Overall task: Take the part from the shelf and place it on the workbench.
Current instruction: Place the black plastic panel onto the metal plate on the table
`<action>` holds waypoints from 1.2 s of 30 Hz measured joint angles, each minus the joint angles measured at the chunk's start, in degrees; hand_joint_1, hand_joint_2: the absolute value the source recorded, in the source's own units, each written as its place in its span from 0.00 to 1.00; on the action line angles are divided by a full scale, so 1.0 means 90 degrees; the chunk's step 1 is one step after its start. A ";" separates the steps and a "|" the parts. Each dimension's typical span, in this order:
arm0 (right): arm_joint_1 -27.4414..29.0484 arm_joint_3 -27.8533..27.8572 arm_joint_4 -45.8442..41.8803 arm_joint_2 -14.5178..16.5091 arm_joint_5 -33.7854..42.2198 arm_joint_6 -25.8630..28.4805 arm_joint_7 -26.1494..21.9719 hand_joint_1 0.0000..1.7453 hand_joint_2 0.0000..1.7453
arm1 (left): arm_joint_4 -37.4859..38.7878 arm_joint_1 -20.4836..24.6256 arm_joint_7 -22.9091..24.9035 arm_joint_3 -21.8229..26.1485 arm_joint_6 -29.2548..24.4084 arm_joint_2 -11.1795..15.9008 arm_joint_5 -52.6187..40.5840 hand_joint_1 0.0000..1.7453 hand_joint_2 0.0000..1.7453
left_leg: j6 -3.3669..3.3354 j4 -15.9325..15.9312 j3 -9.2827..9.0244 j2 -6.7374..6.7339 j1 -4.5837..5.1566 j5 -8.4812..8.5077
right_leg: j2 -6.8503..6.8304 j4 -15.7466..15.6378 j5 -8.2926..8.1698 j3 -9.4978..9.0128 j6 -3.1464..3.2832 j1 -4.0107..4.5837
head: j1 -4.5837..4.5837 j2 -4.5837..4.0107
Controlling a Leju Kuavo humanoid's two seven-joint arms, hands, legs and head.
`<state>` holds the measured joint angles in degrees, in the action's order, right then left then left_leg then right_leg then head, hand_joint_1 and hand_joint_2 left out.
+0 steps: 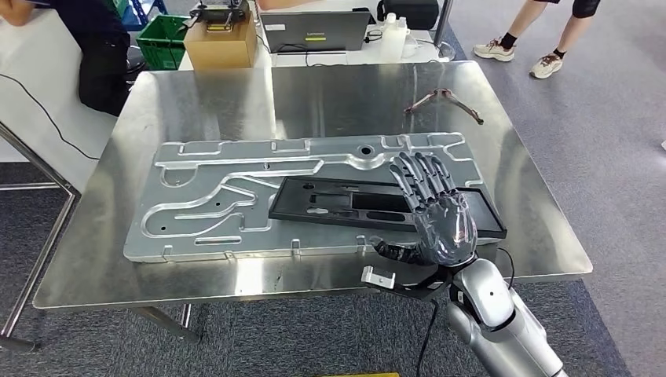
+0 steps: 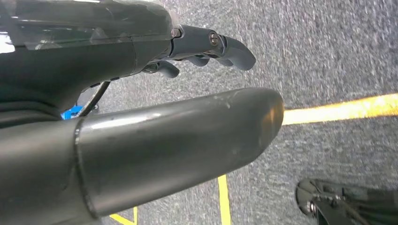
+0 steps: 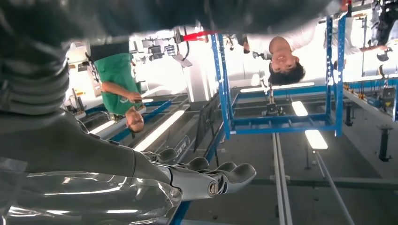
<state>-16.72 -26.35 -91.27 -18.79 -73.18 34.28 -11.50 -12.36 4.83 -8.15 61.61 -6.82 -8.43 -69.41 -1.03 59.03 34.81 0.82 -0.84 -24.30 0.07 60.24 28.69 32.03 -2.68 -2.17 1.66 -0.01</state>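
A flat black part (image 1: 345,204) with several cut-outs lies on a large machined aluminium plate (image 1: 212,196) on the steel workbench (image 1: 196,94). My right hand (image 1: 436,208) is over the black part's right end, back of the hand up and fingers spread, holding nothing; whether it touches the part I cannot tell. In the right wrist view the right hand (image 3: 206,180) shows its fingers stretched out with nothing in them. My left hand (image 2: 141,136) hangs over grey carpet, thumb and fingers (image 2: 225,47) apart and empty.
A thin brown bent object (image 1: 444,100) lies at the bench's far right. Behind the bench are a cardboard box (image 1: 221,39), a laptop (image 1: 314,31), white bottles (image 1: 393,38) and a green crate (image 1: 163,39). People stand at the far left and far right.
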 joint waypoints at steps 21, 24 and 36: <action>-0.0058 -0.0066 0.0012 0.0055 0.0012 0.0036 -0.0002 0.00 0.00 | -0.0001 -0.0017 0.0000 0.0022 -0.0035 -0.0024 0.0024 0.00 0.00 | -0.0049 -0.0010 -0.0278 -0.0054 0.0003 -0.0249 | -0.0026 0.0011 -0.0208 0.0336 0.0085 0.0116 | 0.0000 0.0001; -0.0062 -0.0068 0.0016 0.0055 0.0013 0.0041 -0.0002 0.00 0.00 | -0.0003 -0.0013 0.0000 0.0022 -0.0038 -0.0026 0.0024 0.00 0.00 | -0.0146 -0.0043 -0.0154 -0.0069 0.0016 -0.0130 | -0.0020 0.1059 0.0511 0.0744 0.0039 0.0100 | 0.0001 0.0000; -0.0125 -0.0078 0.0020 0.0059 0.0022 0.0067 0.0005 0.00 0.00 | -0.0004 -0.0023 0.0000 0.0030 -0.0038 -0.0072 0.0027 0.00 0.00 | 0.0081 0.0000 0.0106 -0.0066 0.0102 0.0070 | -0.0064 -0.0444 -0.0138 -0.0251 0.0395 0.0232 | -0.0001 -0.0001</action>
<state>-17.85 -27.06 -91.09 -18.26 -72.99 34.88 -11.45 -12.39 4.62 -8.15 61.89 -7.16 -9.07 -69.17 -0.30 59.02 35.77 0.22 0.08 -23.67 -0.51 56.24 27.45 29.77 0.87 -0.08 1.65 -0.01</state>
